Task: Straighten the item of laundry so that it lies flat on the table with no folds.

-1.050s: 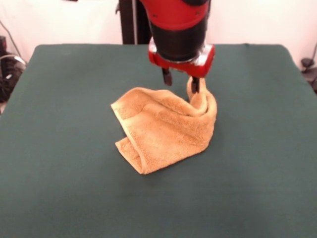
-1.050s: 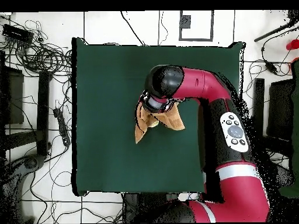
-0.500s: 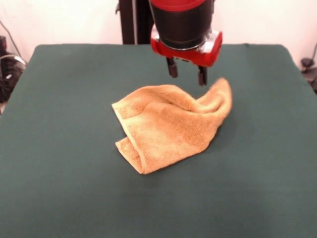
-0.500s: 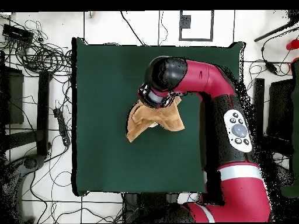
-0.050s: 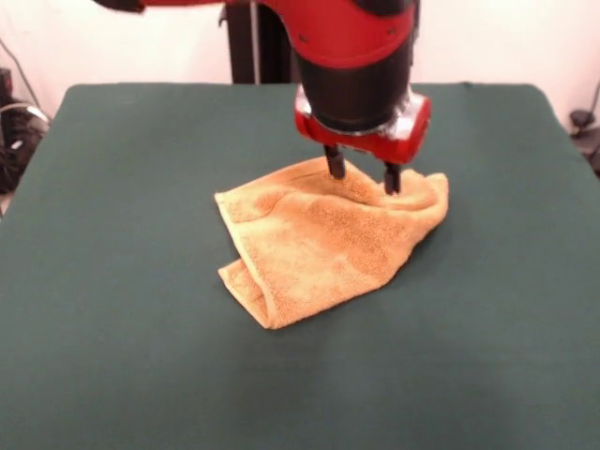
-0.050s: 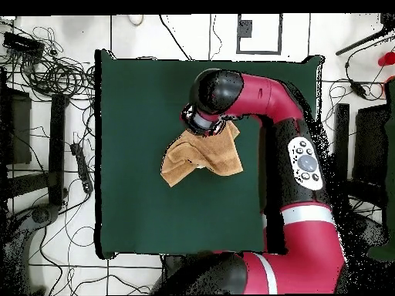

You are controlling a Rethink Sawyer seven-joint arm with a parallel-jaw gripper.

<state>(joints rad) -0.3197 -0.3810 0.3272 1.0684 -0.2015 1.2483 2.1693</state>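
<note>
Towel: your item of laundry (image 5: 323,244), an orange-tan terry hand towel, lies near the middle of the table (image 5: 122,356), well apart from all 4 edges; in the overhead view (image 6: 199,156) it shows as a crooked, pointed shape, not a rectangle

Folds: 1 layer is doubled over along the side towards the table's left edge in the front view, with a hemmed edge curling under at the near corner; the far right part is humped and wrinkled, so by my reading the job is far from done

Gripper: your gripper (image 5: 363,174) hangs over the towel's far edge with its 2 dark fingers (image 5: 335,163) spread apart and pointing down, tips well above the pile, nothing caught between them

Handling: expect soft, light, limp cloth that sags, drags on the green covering and will not slip readily; it will not break

Where to grip: take 1 layer only at a hemmed corner, best the folded-over flap's free corner, and draw it outward towards the nearest table edge; pinching the hump would likely lift 2 layers together
</note>
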